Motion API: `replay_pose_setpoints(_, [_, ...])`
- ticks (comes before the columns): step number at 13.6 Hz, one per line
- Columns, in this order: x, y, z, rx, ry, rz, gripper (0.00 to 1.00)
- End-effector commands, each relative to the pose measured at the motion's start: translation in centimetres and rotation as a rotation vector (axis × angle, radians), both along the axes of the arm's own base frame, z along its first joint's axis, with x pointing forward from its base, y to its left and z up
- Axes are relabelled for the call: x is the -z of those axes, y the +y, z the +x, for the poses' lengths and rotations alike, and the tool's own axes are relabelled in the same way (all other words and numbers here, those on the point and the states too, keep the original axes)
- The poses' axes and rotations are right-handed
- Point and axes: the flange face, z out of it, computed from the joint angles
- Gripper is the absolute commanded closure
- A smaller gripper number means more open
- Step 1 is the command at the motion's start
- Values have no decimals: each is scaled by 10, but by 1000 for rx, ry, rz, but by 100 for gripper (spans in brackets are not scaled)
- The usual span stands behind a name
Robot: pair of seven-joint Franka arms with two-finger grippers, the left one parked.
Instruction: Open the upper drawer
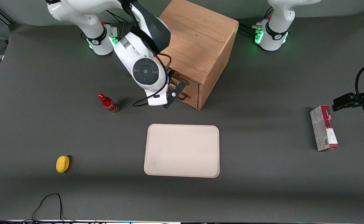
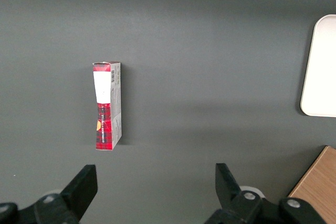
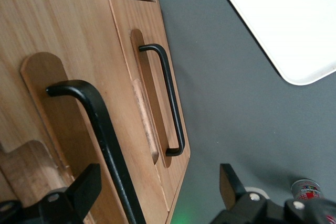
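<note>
The oak cabinet (image 1: 197, 40) stands at the end of the table farthest from the front camera, turned at an angle so that its drawer fronts face the working arm's reach. The upper drawer (image 3: 79, 35) sits flush with the cabinet face, so it looks fully closed and the pull has not begun. The right arm is bent down over the cabinet's front, which puts its gripper (image 1: 174, 95) right against the drawer fronts, at handle height. In the right wrist view the gripper (image 3: 155, 190) is spread wide and has hold of nothing. One finger (image 3: 79, 192) rests just beside the near black handle (image 3: 102, 129), and the other finger (image 3: 231, 187) hangs out over bare table. That stance suits a straddling grasp, because the wire loop stands proud of a routed recess, leaving room for a finger to slip in under the bar. The near handle appears to be the upper drawer's, though the close angle makes the count of drawers hard to settle. A second, identical handle (image 3: 169, 98) lies closer to the tabletop and well clear of the fingers. The cream tray (image 1: 182, 151) lies nearer the front camera than the cabinet and leaves a strip of table for the drawer to slide into. The red bottle (image 1: 108, 103) stands toward the working arm's end, apart from the gripper.
</note>
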Motion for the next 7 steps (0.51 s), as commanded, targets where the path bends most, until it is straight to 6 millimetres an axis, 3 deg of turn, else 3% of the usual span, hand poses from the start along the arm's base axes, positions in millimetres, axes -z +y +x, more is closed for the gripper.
replay_pose_setpoints(1, [0, -2, -1, -9, 27, 21, 0])
replay_pose_setpoints(5, [2, -3, 2, -8, 15, 15, 0])
replay_pose_setpoints(7, [13, -4, 4, -18, 6, -14, 0])
